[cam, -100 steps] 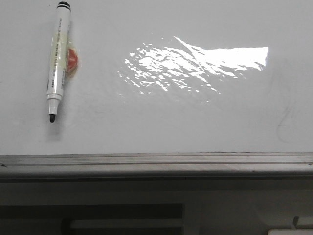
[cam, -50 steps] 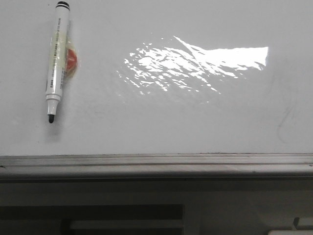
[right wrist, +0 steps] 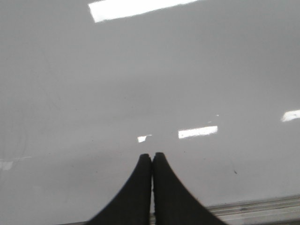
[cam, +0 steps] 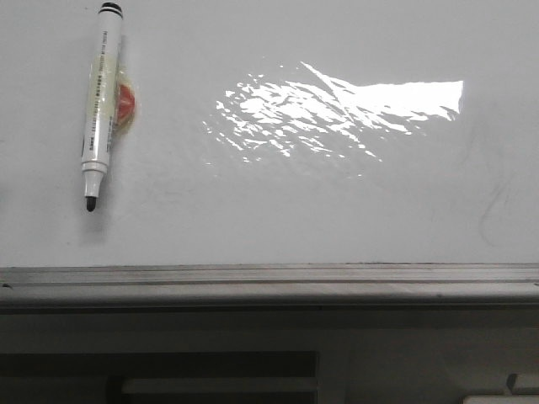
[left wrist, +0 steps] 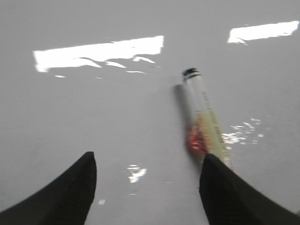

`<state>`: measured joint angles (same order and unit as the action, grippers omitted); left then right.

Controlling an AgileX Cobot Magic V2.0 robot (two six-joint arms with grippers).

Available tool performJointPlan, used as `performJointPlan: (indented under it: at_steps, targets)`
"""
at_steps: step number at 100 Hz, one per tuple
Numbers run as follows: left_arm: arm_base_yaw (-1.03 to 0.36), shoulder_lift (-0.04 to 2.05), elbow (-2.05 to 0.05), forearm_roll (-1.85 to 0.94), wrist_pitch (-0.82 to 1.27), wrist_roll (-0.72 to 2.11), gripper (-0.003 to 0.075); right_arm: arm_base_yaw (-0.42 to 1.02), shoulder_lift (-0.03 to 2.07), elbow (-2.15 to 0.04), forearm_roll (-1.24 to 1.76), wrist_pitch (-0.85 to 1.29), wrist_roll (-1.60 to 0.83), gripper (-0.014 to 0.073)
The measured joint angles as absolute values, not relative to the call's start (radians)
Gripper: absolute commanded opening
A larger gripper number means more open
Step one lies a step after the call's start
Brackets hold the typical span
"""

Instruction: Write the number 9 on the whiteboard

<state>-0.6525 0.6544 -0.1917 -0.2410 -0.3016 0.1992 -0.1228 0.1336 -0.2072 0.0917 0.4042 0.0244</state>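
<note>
Your glossy white whiteboard (cam: pixel 278 210) fills most of the front frame, with a faint dark curved stroke (cam: pixel 491 210) at its right edge; can't tell if that's the 9. A white marker pen with a black tip (cam: pixel 100 105) lies upper left. Left gripper (left wrist: pixel 147 180) has its jaws spread wide just beside the pen. Right gripper (right wrist: pixel 152 161) is pinched together on nothing.

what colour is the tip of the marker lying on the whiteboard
Black, on the white-barrelled marker with a black end cap; the front view shows it best.
</note>
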Motion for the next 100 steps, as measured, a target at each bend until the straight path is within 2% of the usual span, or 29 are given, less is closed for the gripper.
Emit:
performJointPlan:
  at_steps: [14,30,47,69,83,90,100]
  targets:
    - [-0.819,0.795,-0.192,-0.336,-0.425,0.199,0.044,-0.123,0.134,-0.207,0.092,0.395,0.034,-0.0061]
    - [-0.939,0.931,-0.202,-0.416,-0.538,0.197,0.044,-0.123,0.134,-0.207,0.092,0.384,0.034,-0.0061]
    - [-1.002,1.045,-0.27,-0.457,-0.57,0.197,0.044,-0.123,0.134,-0.207,0.092,0.363,0.034,-0.0061]
    - [-1.005,1.144,-0.293,-0.576,-0.608,0.197,0.0428,-0.123,0.134,-0.207,0.092,0.363,0.034,-0.0061]
    - [-1.007,1.157,-0.297,-0.609,-0.615,0.197,0.0309,-0.102,0.134,-0.207,0.092,0.365,0.034,-0.0061]
    - [-1.007,1.159,-0.299,-0.646,-0.615,0.197,0.0204,-0.083,0.134,-0.207,0.092,0.371,0.034,-0.0061]
    - [-1.007,1.161,-0.299,-0.682,-0.606,0.197,0.001,-0.031,0.139,-0.207,0.092,0.388,0.034,-0.0061]
